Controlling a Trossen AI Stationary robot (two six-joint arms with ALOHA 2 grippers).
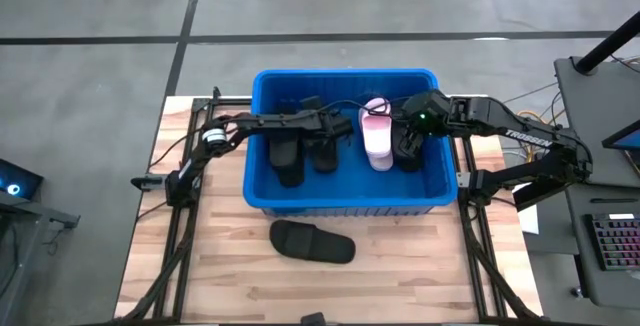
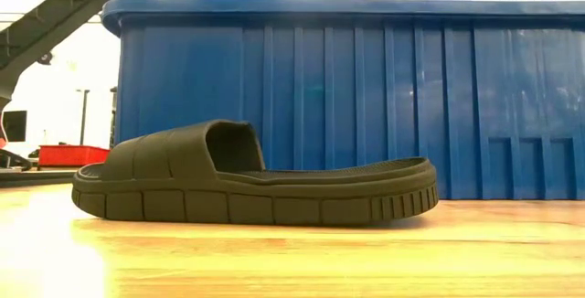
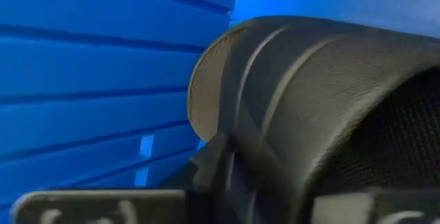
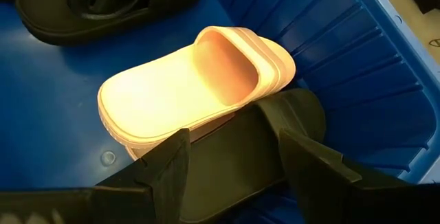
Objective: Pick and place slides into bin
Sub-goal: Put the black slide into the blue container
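The blue bin sits in the middle of the wooden surface, and both arms reach into it from either side. The left gripper is down inside the bin over a pair of black slides lying on the bin floor left of centre; its wrist camera is pressed right up against the strap of a black slide with the ribbed blue wall beside it, and I cannot tell whether its fingers are spread or closed. The right gripper hovers over the right half of the bin with its fingers partly open and holding nothing. Just below them lie two pale pink slides, one on top of the other, sole down, and touching them on the right is another black slide close to the bin's right wall. One more black slide lies outside, on the surface just in front of the bin's near wall, sole down and well clear of both arms.
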